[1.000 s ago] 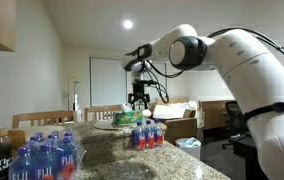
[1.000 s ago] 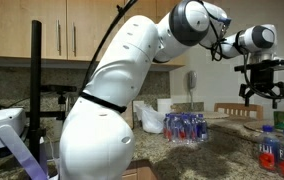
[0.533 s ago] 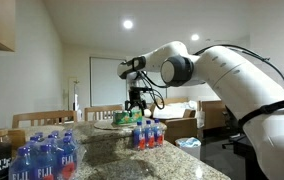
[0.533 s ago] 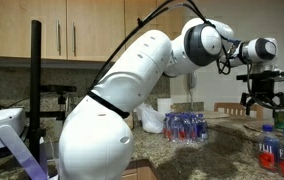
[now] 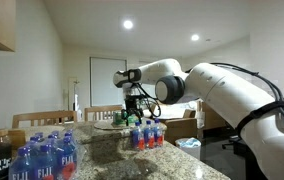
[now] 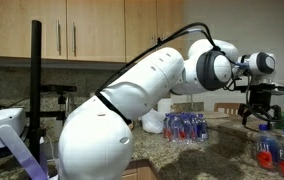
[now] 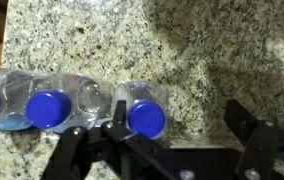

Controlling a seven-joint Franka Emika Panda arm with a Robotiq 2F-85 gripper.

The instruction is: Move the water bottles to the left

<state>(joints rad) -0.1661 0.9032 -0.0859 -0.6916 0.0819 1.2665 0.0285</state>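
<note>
The end effector (image 7: 180,130) hangs with its jaws wide apart and empty above the granite table (image 7: 212,50). The water bottles (image 7: 47,108), capped blue, stand clustered on it, the nearest cap beside one finger.

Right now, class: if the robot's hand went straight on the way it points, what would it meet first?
Probably the blue cap of the nearest water bottle, which shows between the open hand's fingers in the wrist view. Depth is unclear; it might miss and reach the counter.
</note>
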